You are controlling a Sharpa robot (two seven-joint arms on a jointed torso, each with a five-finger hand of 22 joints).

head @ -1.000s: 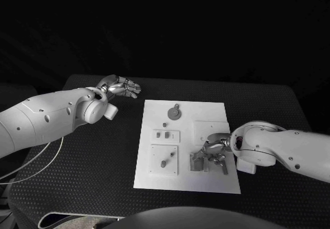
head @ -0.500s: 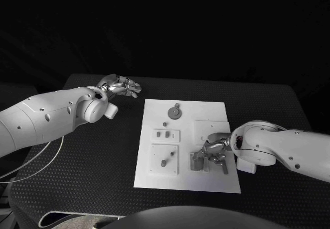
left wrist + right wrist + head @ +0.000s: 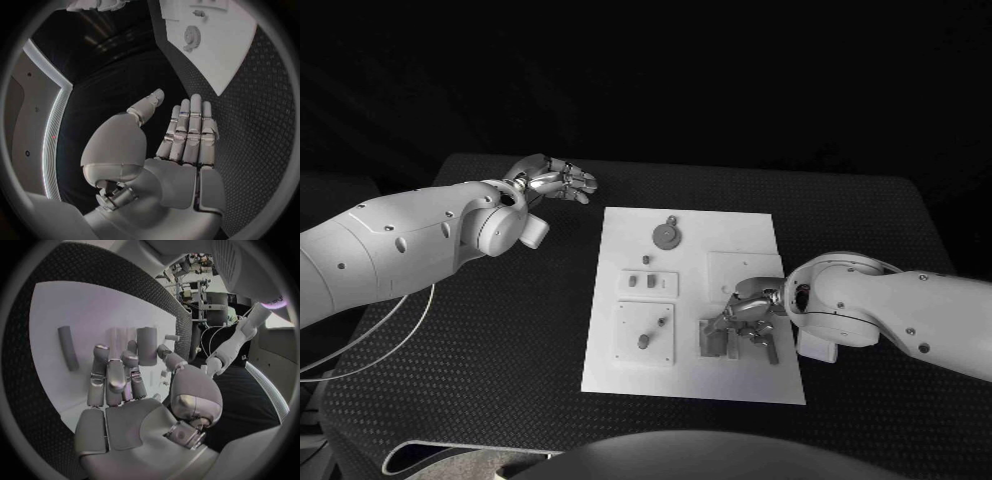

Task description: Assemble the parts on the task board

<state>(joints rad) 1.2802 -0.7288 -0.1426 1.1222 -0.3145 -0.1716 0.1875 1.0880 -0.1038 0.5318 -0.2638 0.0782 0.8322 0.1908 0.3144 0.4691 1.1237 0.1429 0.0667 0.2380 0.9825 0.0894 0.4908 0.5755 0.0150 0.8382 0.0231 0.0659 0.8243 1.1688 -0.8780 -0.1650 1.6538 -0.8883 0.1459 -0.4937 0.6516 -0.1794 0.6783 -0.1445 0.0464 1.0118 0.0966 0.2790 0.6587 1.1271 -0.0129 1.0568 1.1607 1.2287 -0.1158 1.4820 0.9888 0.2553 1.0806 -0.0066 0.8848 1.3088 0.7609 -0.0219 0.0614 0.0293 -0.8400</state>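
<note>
The white task board lies mid-table. My right hand hangs over its near right part. In the right wrist view, an upright grey cylinder stands just beyond the thumb and fingers, and a grey rod lies beside them on the board. In the head view the cylinder sits just under the fingers, with the rod to its right. My left hand hovers off the board's far left corner. It holds nothing, fingers straight and thumb apart.
A round toothed disc lies at the board's far end, also in the left wrist view. Small pegs stand in a square plate, and two more in the small plate farther from me. Black matting surrounds the board.
</note>
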